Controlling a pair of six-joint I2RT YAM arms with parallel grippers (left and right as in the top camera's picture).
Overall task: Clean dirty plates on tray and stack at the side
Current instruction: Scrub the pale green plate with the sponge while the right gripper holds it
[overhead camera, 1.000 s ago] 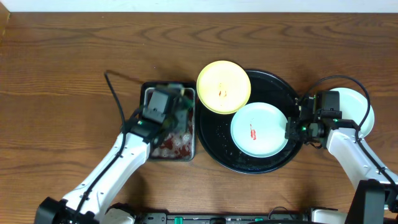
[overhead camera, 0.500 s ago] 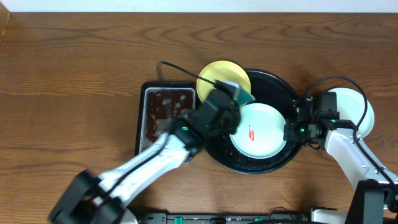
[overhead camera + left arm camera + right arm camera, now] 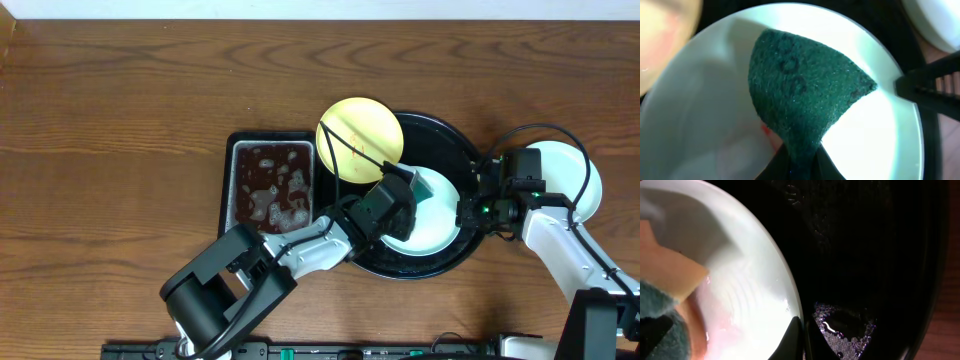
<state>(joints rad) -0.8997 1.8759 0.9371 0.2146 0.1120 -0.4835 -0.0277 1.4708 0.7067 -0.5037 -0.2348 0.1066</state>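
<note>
A pale mint-blue plate (image 3: pixel 442 226) lies on the round black tray (image 3: pixel 450 140). My left gripper (image 3: pixel 408 200) is shut on a dark green sponge (image 3: pixel 805 90) that rests on this plate (image 3: pixel 705 110), next to a red smear (image 3: pixel 768 134). My right gripper (image 3: pixel 468 212) is shut on the plate's right rim (image 3: pixel 792 305). The pale yellow plate (image 3: pixel 360 140) leans over the tray's upper left rim, with a small orange smear. Another pale plate (image 3: pixel 580 180) lies off the tray at the right, partly under my right arm.
A rectangular metal pan (image 3: pixel 270 186) with brown liquid and foam stands left of the tray. Water drops lie on the tray floor (image 3: pixel 845 325). My left arm stretches across the tray's front left.
My left arm has swung right from the metal pan to the mint plate, carrying the sponge, which now covers most of the red smear. The right arm has stayed put.
</note>
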